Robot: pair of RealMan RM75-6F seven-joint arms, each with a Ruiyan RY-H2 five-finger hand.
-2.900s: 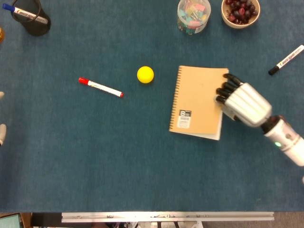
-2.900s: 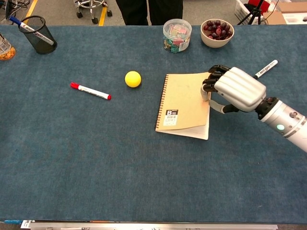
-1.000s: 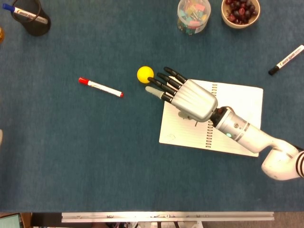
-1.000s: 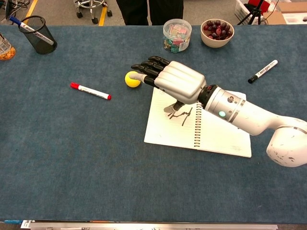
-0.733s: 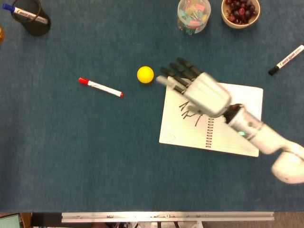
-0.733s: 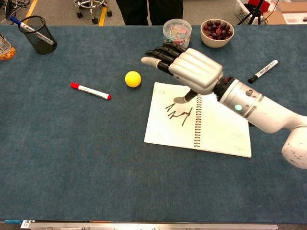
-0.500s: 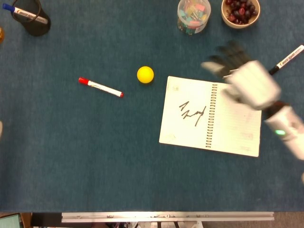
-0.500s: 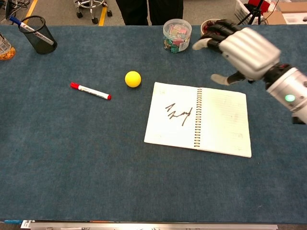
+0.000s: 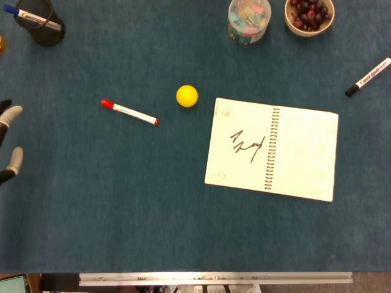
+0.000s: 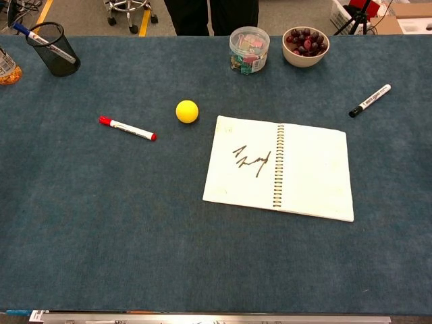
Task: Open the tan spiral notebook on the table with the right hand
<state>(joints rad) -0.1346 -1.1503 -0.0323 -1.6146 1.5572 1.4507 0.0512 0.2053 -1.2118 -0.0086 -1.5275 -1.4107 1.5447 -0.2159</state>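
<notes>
At the far left edge of the head view, only a few fingertips of the left hand [image 9: 8, 141] show above the bench [image 9: 91, 201]; they are apart and touch nothing visible, but I cannot tell if the hand as a whole is open or closed, and the chest view does not show it at all. Further right, a red-capped marker [image 9: 129, 112] and a yellow ball [image 9: 187, 96] lie loose on the blue cloth, well apart from the work, probably only as clutter. The spiral notebook [image 9: 272, 148] lies flat and open right of centre, its white pages spread on both sides of the coil, with a dark scribble on the left page; it stays open by its own weight, so I judge the task done. The right hand is in neither view. The chest view alone shows the floor behind the bench, and a black marker [image 10: 369, 100] near the right side shows in both.
</notes>
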